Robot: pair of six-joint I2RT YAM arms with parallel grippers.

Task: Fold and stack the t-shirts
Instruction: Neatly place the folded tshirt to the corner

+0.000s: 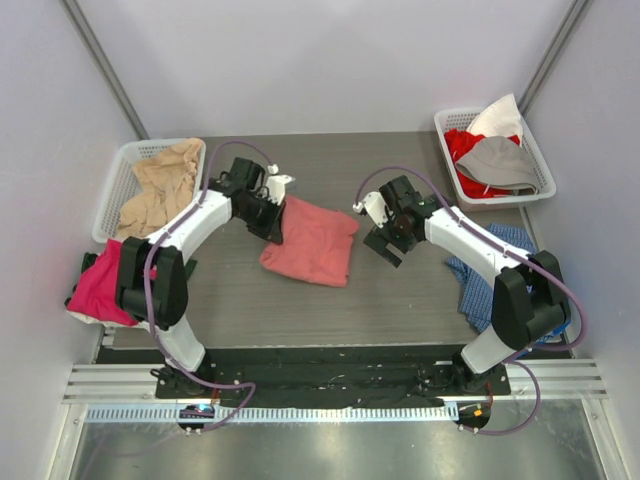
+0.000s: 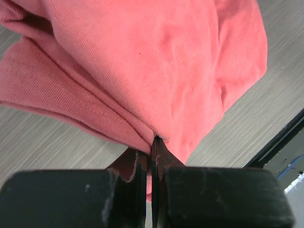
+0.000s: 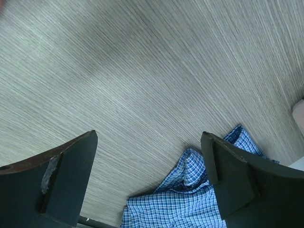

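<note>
The salmon-red t-shirt (image 1: 312,243) lies in the middle of the surface (image 1: 230,300) as a rough folded rectangle. The left jaws are closed tight on its left edge. The left wrist view shows several layers of cloth gathered into that pinch, which suggests the grip is meant to move the whole fold at once rather than a single ply. The right jaws stand wide and hold nothing, hovering just off the shirt's right edge above bare surface, with a blue checked cloth (image 3: 185,202) beyond them. That position reads as ready to take the opposite edge or to steady the fold. A beige t-shirt (image 1: 160,185) fills the left basket (image 1: 118,170), and a magenta-pink t-shirt (image 1: 100,285) lies on top of the stack at the surface's left edge. A red garment (image 1: 462,145) and a grey garment (image 1: 500,162) sit in the right basket (image 1: 443,122). By my reading, this shirt's folding is far along and a stack has been started.
</note>
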